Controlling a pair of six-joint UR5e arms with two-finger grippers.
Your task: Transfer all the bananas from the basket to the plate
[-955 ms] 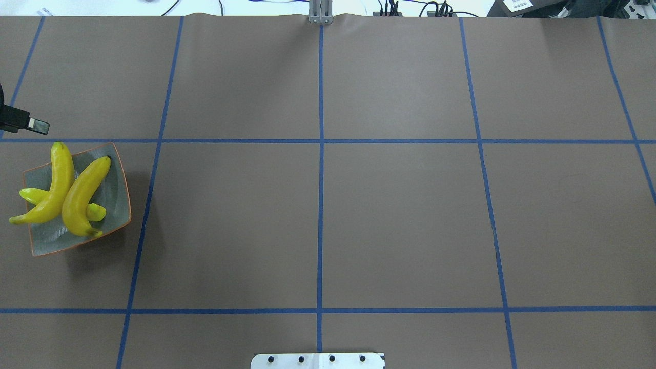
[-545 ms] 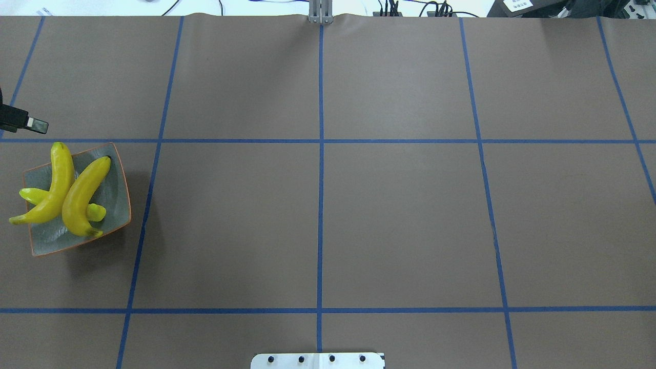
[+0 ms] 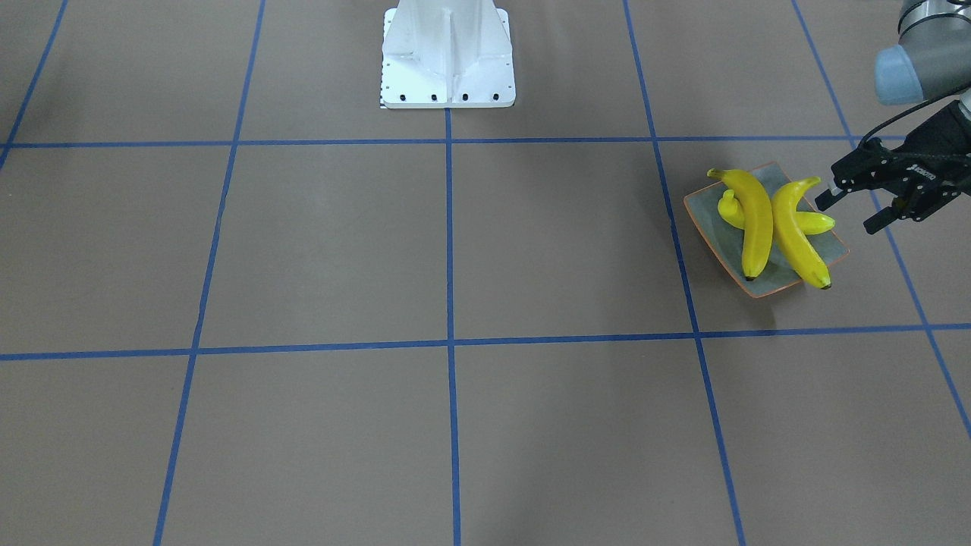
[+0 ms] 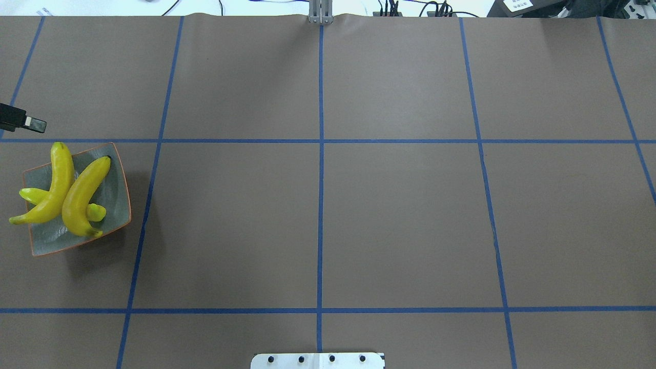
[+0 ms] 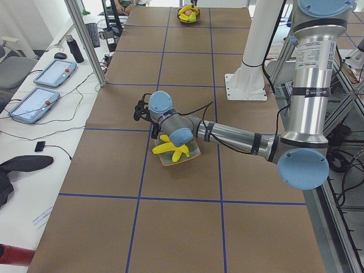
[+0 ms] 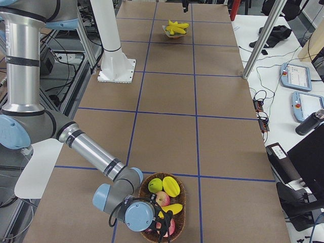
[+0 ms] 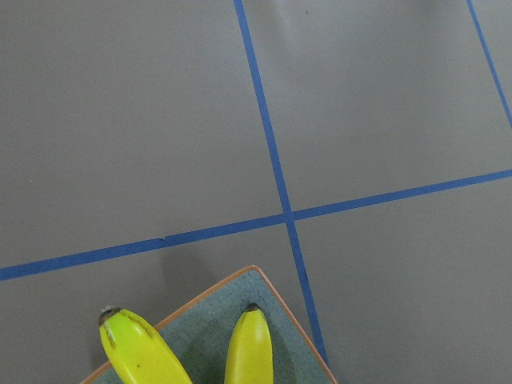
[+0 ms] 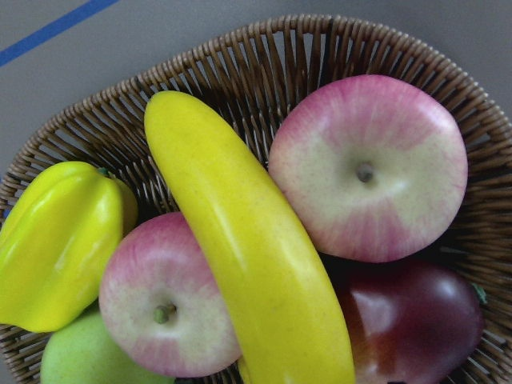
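Three glossy curved bananas (image 3: 758, 227) crossed on square orange-rimmed plate (image 3: 709, 220); left tool (image 3: 848, 214) wide, plate's 3 o'clock in front-facing view. Woven basket (image 8: 320, 48) holds smooth banana (image 8: 248, 256); right tool (image 6: 163, 230): cannot tell.

Smooth, glossy bananas (image 4: 82, 192) lie on a matt, finely textured plate (image 4: 115, 200), the basket (image 8: 264, 60) is rough woven wicker, the table (image 4: 400, 215) matt brown paper.
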